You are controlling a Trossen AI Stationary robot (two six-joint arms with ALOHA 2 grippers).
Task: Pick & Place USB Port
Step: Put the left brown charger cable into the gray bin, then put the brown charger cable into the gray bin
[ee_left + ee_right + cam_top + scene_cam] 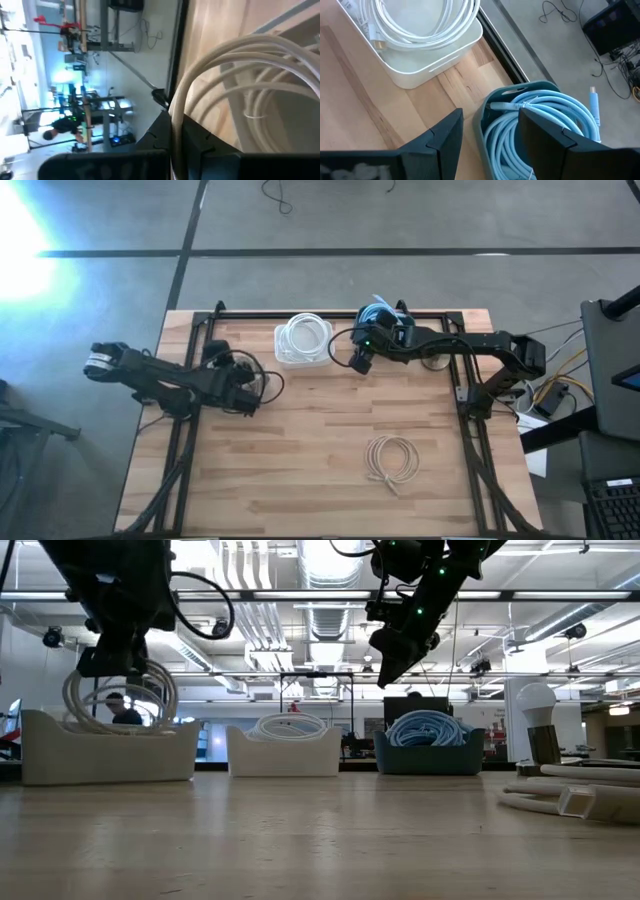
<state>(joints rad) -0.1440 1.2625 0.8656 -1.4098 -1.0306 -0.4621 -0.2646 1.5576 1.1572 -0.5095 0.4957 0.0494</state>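
Note:
A coiled cream cable hangs under my left gripper, which is shut above the left white tray. The tray's wall hides the coil's lower part. From above, that gripper is at the table's left. My right gripper hangs open above the blue tray, which holds a blue cable coil; it touches nothing. The middle white tray holds a white coil. The coil's top is draped over my left gripper's two closed fingers. The fingers slant down from the table's left side. The coil hangs below them into the left tray; whether its lower part rests there is hidden by the tray's wall.
Another cream cable coil lies flat on the table near the front right, seen low as. The three trays stand in a row along the far edge. Bare wood lies between the trays and that coil.

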